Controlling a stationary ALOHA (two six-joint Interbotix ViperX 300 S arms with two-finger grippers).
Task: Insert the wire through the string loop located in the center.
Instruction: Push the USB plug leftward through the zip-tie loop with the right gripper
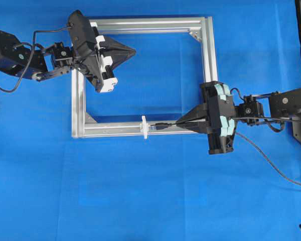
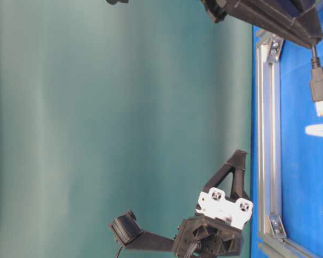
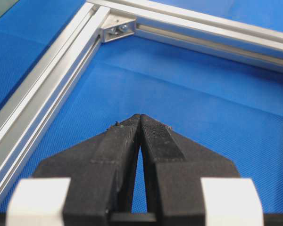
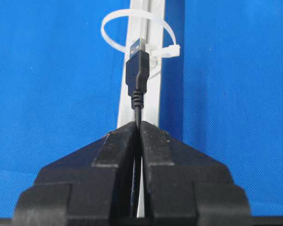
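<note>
Our right claw pinches the wire, plug aimed at nine o'clock, lined up for the string loop. Our left claw idles closed, empty.

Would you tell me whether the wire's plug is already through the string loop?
Not yet: the wire plug's metal tip sits short of the string loop, aimed at its opening.

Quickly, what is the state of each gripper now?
Left gripper: closed, holding nothing.
Right gripper: closed on the wire.
</note>
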